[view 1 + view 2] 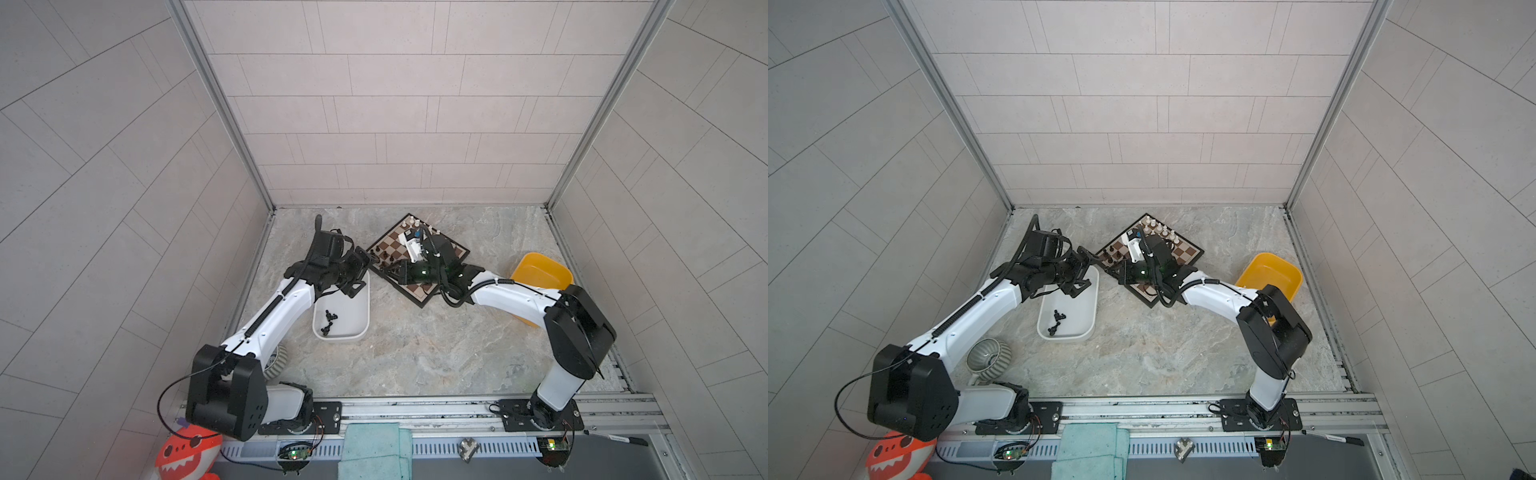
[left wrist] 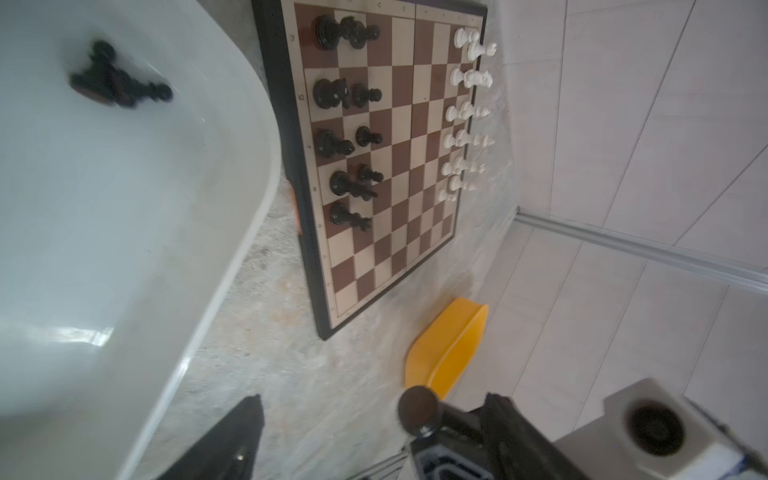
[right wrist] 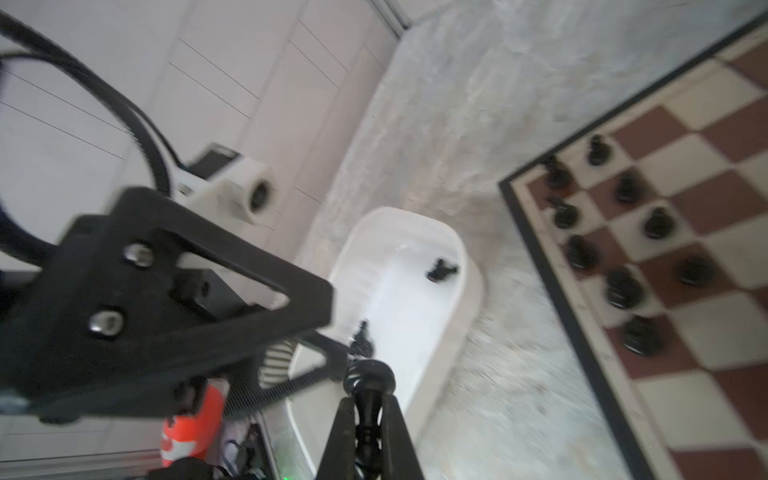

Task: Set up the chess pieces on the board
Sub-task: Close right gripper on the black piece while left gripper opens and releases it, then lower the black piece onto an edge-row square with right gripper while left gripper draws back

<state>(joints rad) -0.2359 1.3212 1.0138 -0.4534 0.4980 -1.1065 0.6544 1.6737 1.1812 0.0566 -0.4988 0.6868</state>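
You had the right gripper (image 3: 368,401) clamped on a small black plastic chessman (image 3: 369,382), held in the air between the rounded white plastic tub (image 1: 365,316) and the flat brown-and-cream chequered board (image 2: 395,232), above neither. The left gripper (image 2: 374,407) stood wide open just beside it, its fingers around the piece's round base but gripping nothing.

By my reading you were past halfway. The white chessmen (image 2: 461,112) lined the board's far edge in two ranks with a couple of files at one end still bare, though they were too small to count. The black chessmen on the board (image 2: 345,141) numbered about nine, filling one end of their two ranks and leaving several squares at the other end bare. A small heap of loose black chessmen (image 1: 328,322) lay in the white tub. The part of the yellow plastic tub (image 1: 540,270) in view looked empty. What was left for you, I judge, was the held piece, that heap and the last few white chessmen.
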